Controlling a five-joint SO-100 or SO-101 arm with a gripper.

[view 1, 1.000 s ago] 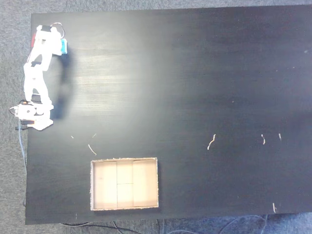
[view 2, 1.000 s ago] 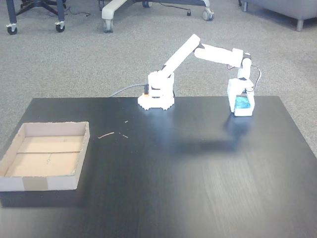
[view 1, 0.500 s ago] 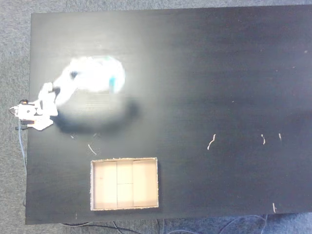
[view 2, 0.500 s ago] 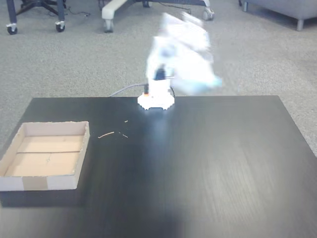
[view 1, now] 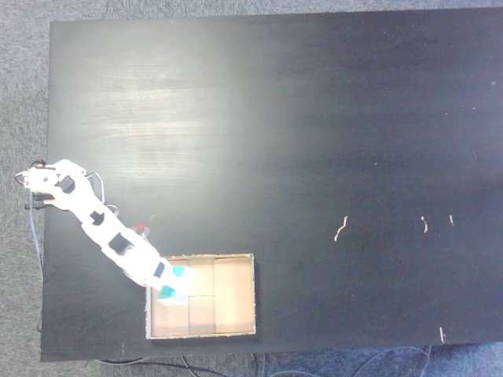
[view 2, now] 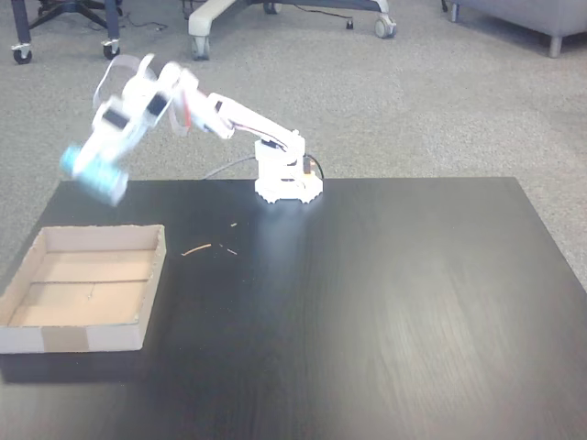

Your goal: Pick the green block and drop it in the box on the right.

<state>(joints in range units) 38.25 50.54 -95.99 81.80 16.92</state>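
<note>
Looks like an office or some shared workspace. The floor is that grey speckled commercial carpet (view 2: 431, 101), and along the top edge of the front-facing fixed view there are caster-wheeled chair bases (view 2: 64, 23) plus the corner of a grey upholstered sofa (view 2: 523, 16) at the upper right. The setup sits on a plain black wood-grain table (view 1: 314, 141) with cables (view 2: 225, 168) trailing off it.
</note>
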